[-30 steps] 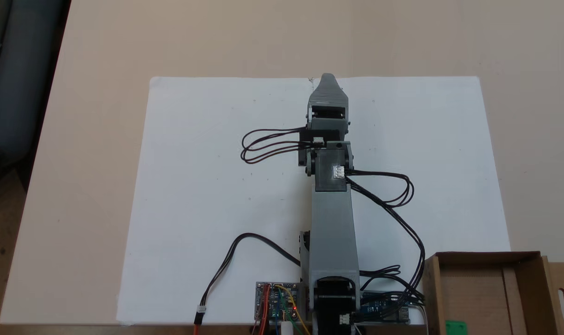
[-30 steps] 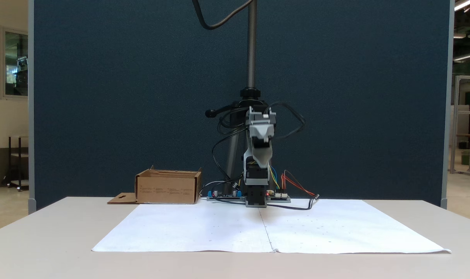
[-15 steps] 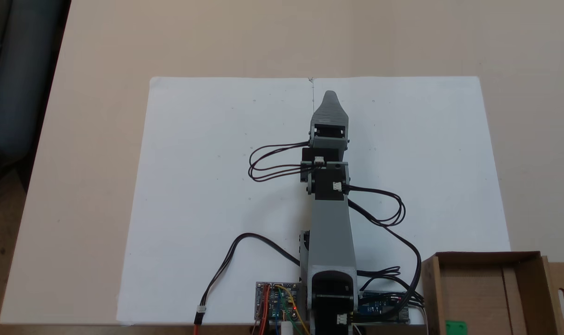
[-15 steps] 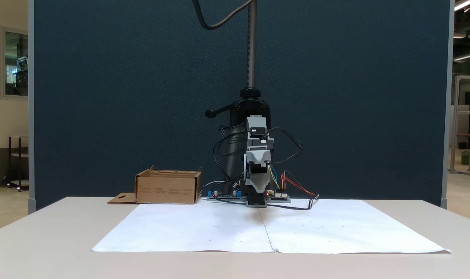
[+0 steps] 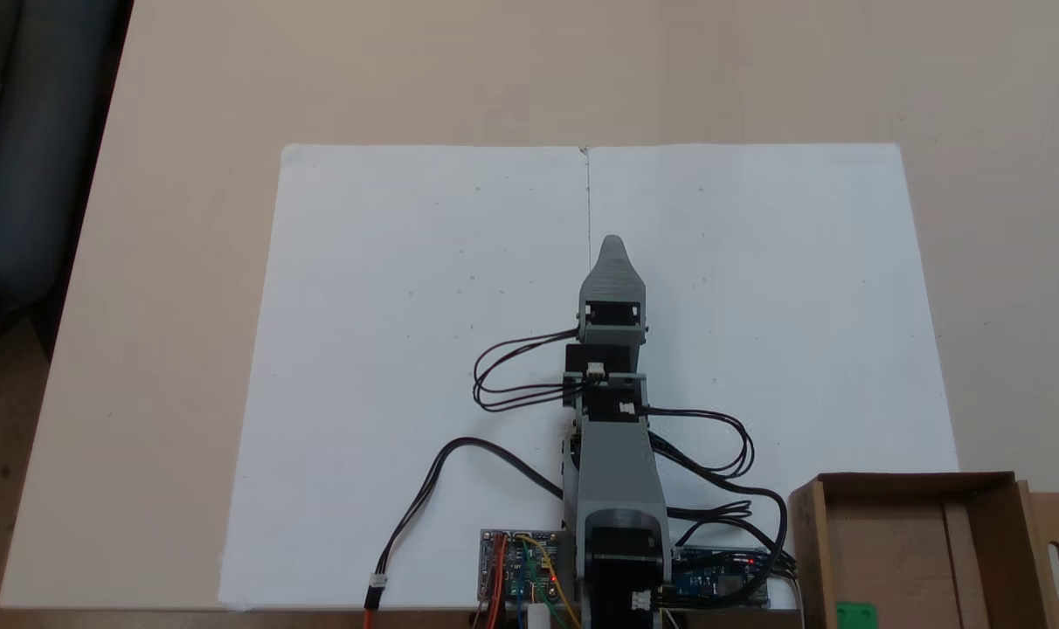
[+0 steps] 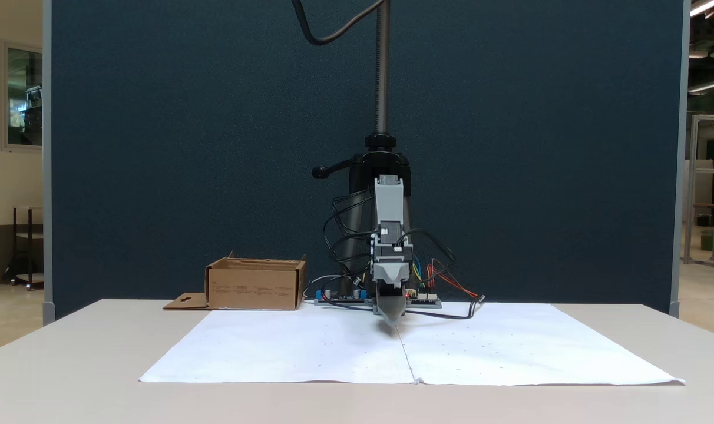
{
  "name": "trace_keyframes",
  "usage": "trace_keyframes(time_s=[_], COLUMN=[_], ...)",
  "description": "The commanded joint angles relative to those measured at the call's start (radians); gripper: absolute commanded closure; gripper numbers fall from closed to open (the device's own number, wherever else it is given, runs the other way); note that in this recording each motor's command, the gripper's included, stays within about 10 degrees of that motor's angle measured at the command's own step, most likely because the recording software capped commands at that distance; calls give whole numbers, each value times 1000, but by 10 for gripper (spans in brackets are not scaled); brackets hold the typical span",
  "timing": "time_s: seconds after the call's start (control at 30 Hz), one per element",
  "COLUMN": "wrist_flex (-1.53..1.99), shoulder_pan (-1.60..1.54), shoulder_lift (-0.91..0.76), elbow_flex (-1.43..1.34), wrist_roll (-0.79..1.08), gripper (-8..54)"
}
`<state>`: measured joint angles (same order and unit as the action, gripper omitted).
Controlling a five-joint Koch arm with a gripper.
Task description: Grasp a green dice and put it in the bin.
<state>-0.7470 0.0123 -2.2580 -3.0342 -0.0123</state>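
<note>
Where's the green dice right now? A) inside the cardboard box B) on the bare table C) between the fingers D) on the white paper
A: in a fixed view the green dice sits on the floor of the cardboard box at the lower right, far from the gripper over the paper.

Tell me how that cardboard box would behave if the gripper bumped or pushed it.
The bin is thin brown cardboard with an open top, so it is probably light and would slide on the table rather than resist. Its low, wide shape suggests it would not tip easily. The walls would likely flex under a squeeze. The green dice inside adds little weight.
</note>
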Motion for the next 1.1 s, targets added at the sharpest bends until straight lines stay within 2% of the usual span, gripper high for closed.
trace_keyframes(time_s=[0.0, 0.17, 0.97, 1.07], wrist_flex=[-170, -331, -1038, -1042], shoulder_pan=[9, 11, 51, 41], shoulder_lift=[-118, -118, -110, -112], elbow_flex=[-23, -98, -97, -97], wrist_roll=[72, 72, 71, 69], gripper=[38, 14, 5, 5])
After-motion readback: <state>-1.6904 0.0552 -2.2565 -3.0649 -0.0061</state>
